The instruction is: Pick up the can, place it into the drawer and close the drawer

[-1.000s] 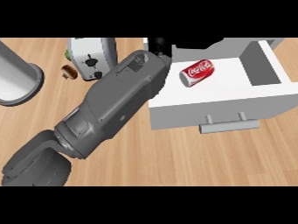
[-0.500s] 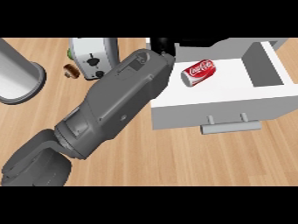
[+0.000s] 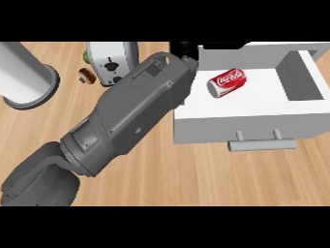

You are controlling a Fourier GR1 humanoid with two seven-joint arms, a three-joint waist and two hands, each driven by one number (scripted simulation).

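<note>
A red can (image 3: 227, 82) lies on its side inside the open white drawer (image 3: 253, 121), toward its back left. The drawer's grey handle (image 3: 262, 144) faces me. One big grey forearm (image 3: 125, 121) crosses the head view from the lower left up to the drawer's far left corner. Only a black bit of that left hand (image 3: 185, 49) shows at the picture's upper edge, behind and to the left of the can and apart from it. Its fingers are hidden. Nothing is held that I can see. The right hand does not show.
A silver toaster (image 3: 112, 62) stands at the back, left of the forearm. A tall grey cylinder (image 3: 21, 75) stands at the far left. A small brown item (image 3: 86, 75) lies between them. Bare wooden counter (image 3: 217, 179) lies in front of the drawer.
The forearm has crept slightly up and to the right, toward the drawer's far left corner. The can and the drawer have not moved.
</note>
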